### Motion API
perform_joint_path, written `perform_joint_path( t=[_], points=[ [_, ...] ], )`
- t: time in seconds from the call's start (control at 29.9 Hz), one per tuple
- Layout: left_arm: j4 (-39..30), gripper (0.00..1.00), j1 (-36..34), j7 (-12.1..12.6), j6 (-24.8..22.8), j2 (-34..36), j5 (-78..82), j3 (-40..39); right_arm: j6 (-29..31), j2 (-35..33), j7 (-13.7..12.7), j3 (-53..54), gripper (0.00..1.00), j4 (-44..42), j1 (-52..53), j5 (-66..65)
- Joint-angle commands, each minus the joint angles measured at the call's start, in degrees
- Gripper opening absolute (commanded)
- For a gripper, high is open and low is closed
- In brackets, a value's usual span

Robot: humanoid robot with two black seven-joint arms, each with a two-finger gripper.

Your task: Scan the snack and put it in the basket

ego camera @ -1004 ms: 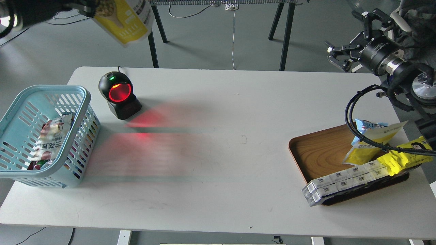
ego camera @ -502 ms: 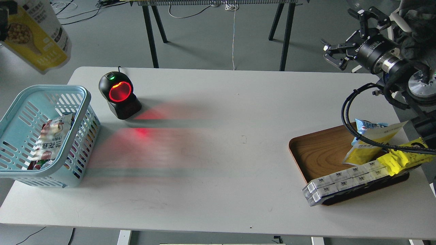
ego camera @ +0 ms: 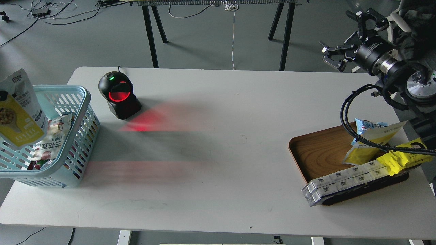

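The snack (ego camera: 20, 112), a pouch with a white top and a yellow lower part with a round food picture, hangs tilted over the left part of the light blue basket (ego camera: 73, 90) at the table's left edge. Only a dark sliver of my left gripper (ego camera: 2, 96) shows at the frame's left edge, pressed on the pouch's side. My right gripper (ego camera: 341, 38) is open and empty, raised beyond the table's far right corner.
A black scanner (ego camera: 117, 95) with a red glowing window stands right of the basket and casts red light on the table. The basket holds another packet (ego camera: 51, 139). A brown wooden tray (ego camera: 316, 149) at the right holds yellow packets and white boxes (ego camera: 340, 182).
The snack moved from high above the scanner leftward, then down over the basket. My right gripper barely moved and stayed open.
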Motion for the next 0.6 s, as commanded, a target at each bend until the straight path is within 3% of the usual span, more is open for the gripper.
perform_joint_path(
  t=[0.0, 0.2, 0.3, 0.37, 0.4, 0.47, 0.57],
  points=[
    [0.08, 0.0, 0.02, 0.13, 2.39, -0.19, -1.2, 3.68, 0.0, 0.04, 0.03, -0.25, 0.96, -0.01, 0.05, 0.0],
    [0.78, 0.0, 0.11, -0.13, 5.04, -0.72, -2.52, 7.03, 0.0, 0.04, 0.03, -0.34, 0.96, -0.01, 0.05, 0.0],
    [1.83, 0.08, 0.11, -0.39, 5.21, -0.98, -2.43, 7.03, 0.0, 0.04, 0.03, -0.34, 0.96, -0.01, 0.05, 0.0],
    [2.01, 0.22, 0.02, -0.4, 5.3, -1.33, -2.43, 6.94, 0.0, 0.39, 0.03, -0.34, 0.96, -0.09, 0.05, 0.0],
    [2.1, 0.38, 0.02, -0.4, 5.3, -1.42, -2.43, 6.85, 0.0, 0.39, -0.05, -0.34, 0.96, -0.09, 0.05, 0.0],
    [2.19, 0.99, -0.07, -0.48, 6.0, -1.42, -2.61, 6.41, -0.09, 0.39, 0.03, -0.34, 0.96, -0.09, 0.05, 0.0],
    [2.19, 1.0, -1.12, -0.48, 7.15, -1.24, -3.57, 5.28, -0.09, 0.39, 0.03, -0.34, 0.96, -0.01, 0.14, -0.18]
  ],
)
